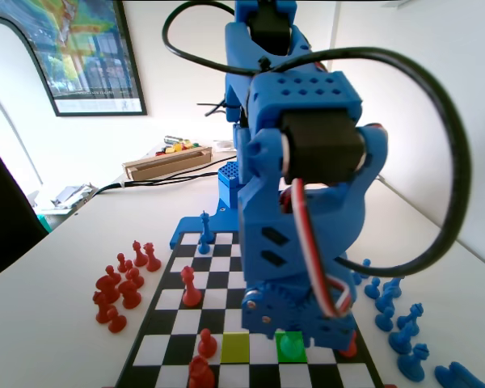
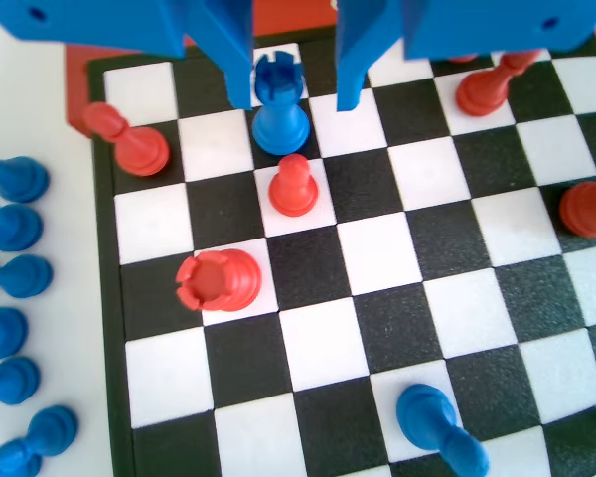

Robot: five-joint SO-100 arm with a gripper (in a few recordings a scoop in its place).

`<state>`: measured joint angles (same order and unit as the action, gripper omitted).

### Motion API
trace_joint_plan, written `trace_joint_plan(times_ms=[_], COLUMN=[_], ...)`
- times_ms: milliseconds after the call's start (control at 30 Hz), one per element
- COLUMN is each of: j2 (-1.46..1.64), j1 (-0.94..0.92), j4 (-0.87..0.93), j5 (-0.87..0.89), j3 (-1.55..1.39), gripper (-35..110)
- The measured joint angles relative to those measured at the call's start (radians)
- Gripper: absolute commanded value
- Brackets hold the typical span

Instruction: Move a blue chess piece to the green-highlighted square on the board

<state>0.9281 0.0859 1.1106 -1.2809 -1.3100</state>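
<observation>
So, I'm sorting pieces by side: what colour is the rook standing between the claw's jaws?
Blue; the rook shows best in the wrist view.

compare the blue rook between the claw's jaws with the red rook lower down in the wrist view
The blue rook stands upright, its notched top facing up; the red rook stands upright too, its notched end facing the camera. The blue rook sits between the jaws of the claw; the red rook stands clear of it. Both have notched tops and rest on the board.

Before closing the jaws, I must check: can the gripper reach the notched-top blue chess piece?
Probably yes: the open gripper has one jaw on each side of the blue chess piece; the nearby red pawn stands outside them.
</observation>
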Motion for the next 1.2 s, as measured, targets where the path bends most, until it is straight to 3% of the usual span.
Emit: trace_joint_plan(times_ms=[567,1200], j2=[0.173,0.796], j1=[-0.012,-0.028], j4=[0.196,0.466], j5=[-0.005,-0.107], j3=[0.118,0.020], gripper=[11,2])
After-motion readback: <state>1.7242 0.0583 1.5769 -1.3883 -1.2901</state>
